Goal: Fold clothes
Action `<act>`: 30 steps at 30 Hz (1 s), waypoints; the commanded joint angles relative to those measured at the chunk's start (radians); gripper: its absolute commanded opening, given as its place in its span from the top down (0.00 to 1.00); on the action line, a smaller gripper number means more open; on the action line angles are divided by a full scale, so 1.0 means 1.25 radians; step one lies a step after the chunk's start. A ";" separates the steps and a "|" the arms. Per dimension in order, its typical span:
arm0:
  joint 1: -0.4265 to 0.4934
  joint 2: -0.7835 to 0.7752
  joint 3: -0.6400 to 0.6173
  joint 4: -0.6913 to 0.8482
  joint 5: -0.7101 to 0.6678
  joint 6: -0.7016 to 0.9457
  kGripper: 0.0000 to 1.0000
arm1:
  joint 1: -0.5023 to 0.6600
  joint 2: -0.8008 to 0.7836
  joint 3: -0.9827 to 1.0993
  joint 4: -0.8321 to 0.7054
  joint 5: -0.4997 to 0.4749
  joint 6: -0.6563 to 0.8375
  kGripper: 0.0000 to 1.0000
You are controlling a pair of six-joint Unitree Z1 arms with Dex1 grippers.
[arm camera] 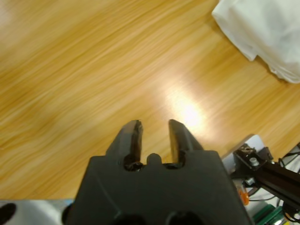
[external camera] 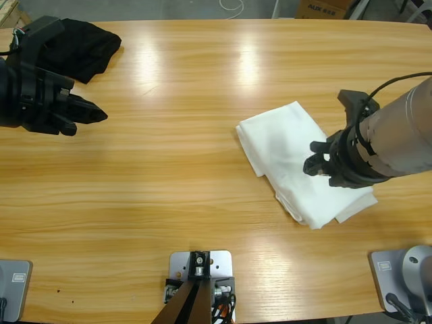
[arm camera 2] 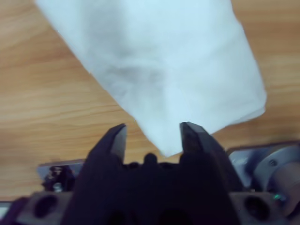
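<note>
A folded white T-shirt (external camera: 283, 145) lies on the right half of the wooden table (external camera: 182, 175). My right gripper (external camera: 314, 159) hangs over its middle, jaws open. In the right wrist view the T-shirt (arm camera 2: 159, 56) fills the upper picture and one corner of it shows between the jaws of the right gripper (arm camera 2: 152, 130), with no grip on it visible. A crumpled black garment (external camera: 84, 44) sits at the far left corner. My left gripper (external camera: 100, 115) is just in front of it over bare wood, its jaws (arm camera: 153, 127) a narrow gap apart and holding nothing. The left wrist view catches the T-shirt (arm camera: 267, 28) at its top right.
Bare wood runs between the two garments and along the table's near edge. The table's far edge lies just behind the black garment, with floor and a cardboard box (external camera: 324, 8) beyond.
</note>
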State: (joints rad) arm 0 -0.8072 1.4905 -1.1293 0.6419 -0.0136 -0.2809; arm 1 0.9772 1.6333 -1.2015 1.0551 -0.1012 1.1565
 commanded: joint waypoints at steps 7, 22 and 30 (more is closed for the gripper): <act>-0.003 0.041 0.044 0.009 -0.022 0.048 0.01 | -0.116 0.192 0.033 -0.097 0.071 0.172 0.00; -0.003 0.036 0.071 0.008 -0.037 0.052 0.01 | -0.199 0.295 0.094 -0.265 0.129 0.080 0.02; -0.005 0.040 0.069 0.008 -0.037 0.049 0.01 | -0.142 0.338 0.078 -0.277 0.071 -0.181 0.00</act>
State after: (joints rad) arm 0 -0.8073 1.5077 -1.0707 0.6450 -0.0440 -0.2221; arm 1 0.7422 1.9250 -1.1127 0.7249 0.0424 1.1527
